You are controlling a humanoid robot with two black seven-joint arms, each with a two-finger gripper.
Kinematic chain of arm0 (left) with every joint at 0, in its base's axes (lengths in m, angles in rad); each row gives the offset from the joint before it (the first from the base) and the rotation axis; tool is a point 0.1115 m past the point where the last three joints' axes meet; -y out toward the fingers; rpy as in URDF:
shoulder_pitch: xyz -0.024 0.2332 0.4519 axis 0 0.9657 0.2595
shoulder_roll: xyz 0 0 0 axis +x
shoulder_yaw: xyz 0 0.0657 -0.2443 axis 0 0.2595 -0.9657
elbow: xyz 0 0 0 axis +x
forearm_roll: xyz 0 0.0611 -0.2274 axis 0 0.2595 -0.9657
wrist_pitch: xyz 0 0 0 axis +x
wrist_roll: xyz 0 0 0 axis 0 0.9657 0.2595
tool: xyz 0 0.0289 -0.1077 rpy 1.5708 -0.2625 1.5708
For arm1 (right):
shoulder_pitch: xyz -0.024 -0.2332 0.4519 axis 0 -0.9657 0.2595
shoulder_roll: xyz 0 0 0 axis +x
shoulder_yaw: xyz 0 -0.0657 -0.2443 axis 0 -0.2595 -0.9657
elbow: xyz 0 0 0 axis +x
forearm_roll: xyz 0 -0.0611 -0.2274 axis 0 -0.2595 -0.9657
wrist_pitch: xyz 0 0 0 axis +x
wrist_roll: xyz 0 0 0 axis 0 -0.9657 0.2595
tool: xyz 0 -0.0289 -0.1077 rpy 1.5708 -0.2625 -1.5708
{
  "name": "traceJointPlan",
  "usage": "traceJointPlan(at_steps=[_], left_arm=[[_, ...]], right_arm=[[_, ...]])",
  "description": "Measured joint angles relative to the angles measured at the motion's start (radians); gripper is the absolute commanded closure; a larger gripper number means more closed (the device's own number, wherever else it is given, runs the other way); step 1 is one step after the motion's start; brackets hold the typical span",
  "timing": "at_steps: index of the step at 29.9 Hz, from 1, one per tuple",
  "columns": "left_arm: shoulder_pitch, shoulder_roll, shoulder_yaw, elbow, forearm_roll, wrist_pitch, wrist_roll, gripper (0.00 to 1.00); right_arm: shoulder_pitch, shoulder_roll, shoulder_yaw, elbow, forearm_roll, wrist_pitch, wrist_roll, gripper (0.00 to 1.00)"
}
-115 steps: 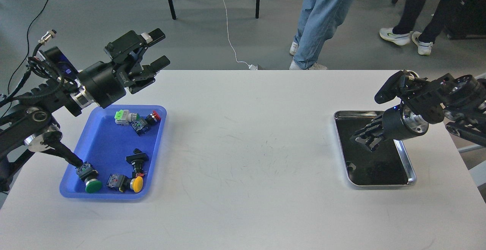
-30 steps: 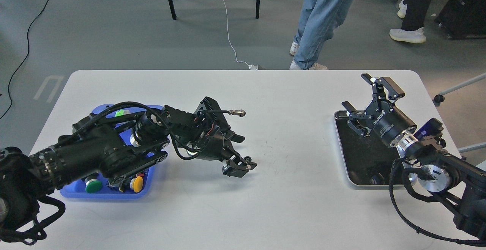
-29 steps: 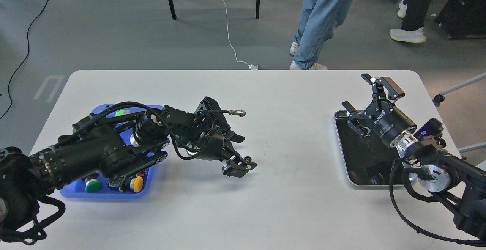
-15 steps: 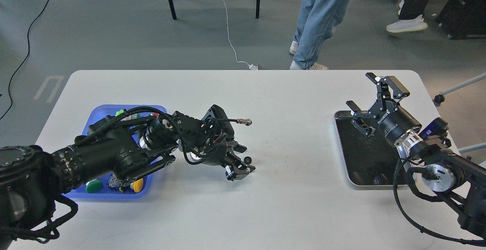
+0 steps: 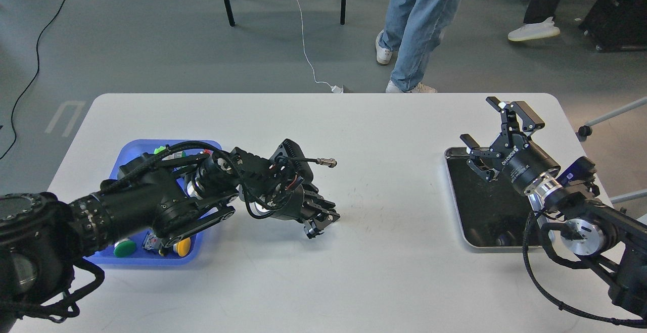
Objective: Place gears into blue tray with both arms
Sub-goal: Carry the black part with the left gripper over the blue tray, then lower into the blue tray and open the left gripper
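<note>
**Left claw low at mid-surface, right claw spread over the metal tray**

Near the middle of the white surface point(image 5: 384, 136) you have the left claw point(image 5: 318, 222) pointing down and to the right, its tip close to the top. Its fingers look drawn together, but they are dark and bunched from this angle, so you cannot tell whether they pinch a gear; no gear can be made out at the tip. Behind it, the left arm point(image 5: 151, 206) lies across the blue tray point(image 5: 132, 148) at the left side of the surface. You can see coloured push-button switches in that tray: a green cap point(image 5: 124, 247) and a yellow cap point(image 5: 183, 246) at its near edge.

On the right, the right claw point(image 5: 498, 128) is raised above the far end of the silver-rimmed metal tray point(image 5: 505, 245), fingers spread wide apart and holding nothing. The tray's black inside shows faint dark shapes near its near edge, too dim to identify.

Beyond the surface, a person in jeans point(image 5: 414, 25) stands on the grey floor.
</note>
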Motion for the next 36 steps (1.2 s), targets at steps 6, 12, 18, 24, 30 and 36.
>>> traceJointPlan(at_steps=[6, 12, 18, 24, 30, 36], left_arm=[[-0.133, 0.203, -0.007, -0.146, 0.0, -0.015, 0.0, 0.83], [-0.161, 0.498, 0.001, -0.205, -0.08, -0.028, 0.0, 0.82], [-0.015, 0.71, -0.009, -0.206, -0.116, -0.018, 0.0, 0.8], [0.133, 0.748, -0.043, -0.172, -0.151, 0.011, 0.0, 0.74], [0.204, 0.699, -0.117, -0.109, -0.152, 0.024, 0.0, 0.45], [0.21, 0.675, -0.138, -0.077, -0.153, 0.075, 0.0, 0.01]], right_arm=[[0.0, 0.008, -0.002, 0.0, 0.0, 0.0, 0.0, 0.02], [-0.002, 0.026, -0.008, 0.0, -0.002, 0.0, 0.0, 0.02], [0.0, 0.045, -0.009, 0.0, -0.003, 0.0, 0.0, 0.02], [0.0, 0.048, -0.009, 0.0, -0.003, 0.0, 0.0, 0.02], [0.001, 0.048, -0.009, 0.0, -0.003, 0.0, 0.0, 0.02], [0.0, 0.047, -0.01, 0.0, -0.003, 0.0, 0.0, 0.02]])
